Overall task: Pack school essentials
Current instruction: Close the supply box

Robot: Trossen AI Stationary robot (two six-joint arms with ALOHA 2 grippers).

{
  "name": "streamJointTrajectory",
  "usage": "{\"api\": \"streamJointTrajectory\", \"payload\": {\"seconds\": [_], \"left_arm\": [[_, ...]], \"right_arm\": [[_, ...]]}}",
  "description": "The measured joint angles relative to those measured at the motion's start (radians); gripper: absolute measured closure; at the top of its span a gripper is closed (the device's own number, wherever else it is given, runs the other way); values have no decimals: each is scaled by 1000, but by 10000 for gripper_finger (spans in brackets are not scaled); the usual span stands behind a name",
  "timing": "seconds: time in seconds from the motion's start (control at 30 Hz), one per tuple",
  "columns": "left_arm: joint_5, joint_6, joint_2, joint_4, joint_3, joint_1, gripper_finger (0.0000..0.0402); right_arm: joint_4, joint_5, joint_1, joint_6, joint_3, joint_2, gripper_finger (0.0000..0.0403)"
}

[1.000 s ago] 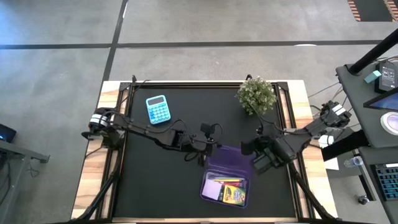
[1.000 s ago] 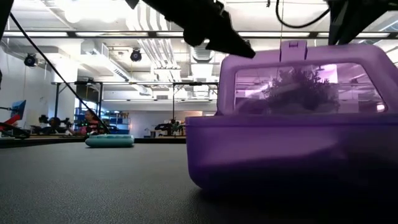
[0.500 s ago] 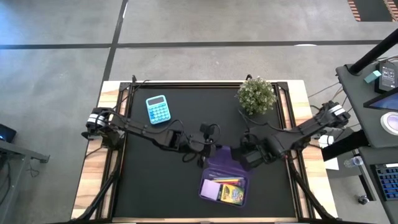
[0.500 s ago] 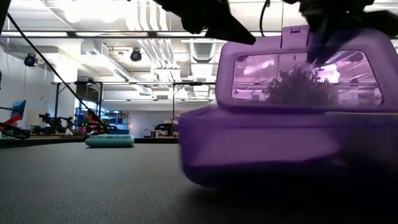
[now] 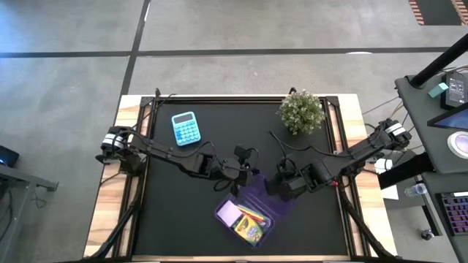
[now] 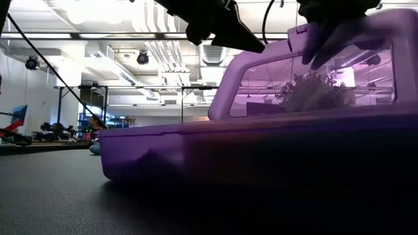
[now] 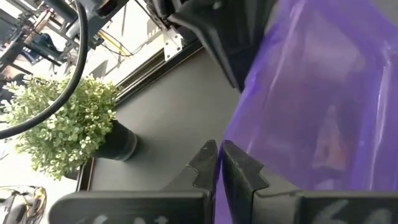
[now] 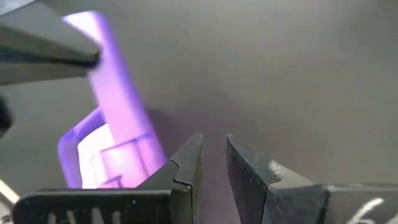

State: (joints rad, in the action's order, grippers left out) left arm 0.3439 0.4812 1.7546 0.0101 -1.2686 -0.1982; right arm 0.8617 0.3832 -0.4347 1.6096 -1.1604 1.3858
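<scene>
High view: the purple case [image 5: 245, 219] with crayon box [image 5: 250, 226] and note pad [image 5: 228, 212] lies near the bench's front edge. Left tool [image 5: 245, 177] is closed at the lid's [image 5: 262, 194] rim.

Right wrist view: right tool [image 8: 213, 163] stands narrowly apart, gripping nothing, beside the lid.

A translucent purple case [image 5: 252, 212] lay open on the black tabletop [image 5: 175, 212]. A potted plant [image 5: 300, 111] stood beyond it, and a blue calculator [image 5: 186, 128] lay well apart from the case.
</scene>
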Motion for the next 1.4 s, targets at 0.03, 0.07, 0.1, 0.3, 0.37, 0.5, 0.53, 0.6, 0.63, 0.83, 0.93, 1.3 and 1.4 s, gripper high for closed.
{"api": "streamJointTrajectory", "payload": {"seconds": [0.03, 0.07, 0.1, 0.3, 0.37, 0.5, 0.53, 0.6, 0.63, 0.83, 0.93, 1.3, 1.4], "left_arm": [[3, 0, 0, -1, 0, 0, 401], [4, 0, 0, -1, 0, 0, 401], [5, 0, 0, -1, 1, 0, 401], [5, -3, -21, -18, 1, -2, 401], [5, -3, -28, -22, 1, -2, 401], [5, -5, -41, -51, -1, -4, 401], [5, -6, -42, -59, -1, -5, 401], [1, -23, -42, -84, -1, -6, 401], [-5, -32, -42, -97, -1, -6, 401], [-22, -61, -42, -156, 0, -6, 394], [-24, -63, -42, -160, 2, -6, 370], [-23, -109, -42, -157, 2, -7, 246], [-24, -110, -53, -164, 2, -9, 224]], "right_arm": [[-13, -1, 0, -6, -1, 1, 339], [-25, -2, -1, -16, -3, 1, 339], [-41, -5, -1, -26, -3, 1, 339], [-97, -19, -1, -48, -2, 4, 339], [-98, -18, -1, -48, -2, 4, 339], [-101, -19, -1, -51, -2, 5, 339], [-101, -20, -1, -51, -2, 5, 339], [-103, -20, -1, -51, -2, 6, 339], [-104, -21, -1, -53, -2, 6, 339], [-114, -21, 1, -63, -2, 6, 339], [-115, -19, 1, -65, -1, 10, 339], [-144, -20, 1, -76, 7, 11, 339], [-144, -19, 1, -76, 7, 11, 339]]}}
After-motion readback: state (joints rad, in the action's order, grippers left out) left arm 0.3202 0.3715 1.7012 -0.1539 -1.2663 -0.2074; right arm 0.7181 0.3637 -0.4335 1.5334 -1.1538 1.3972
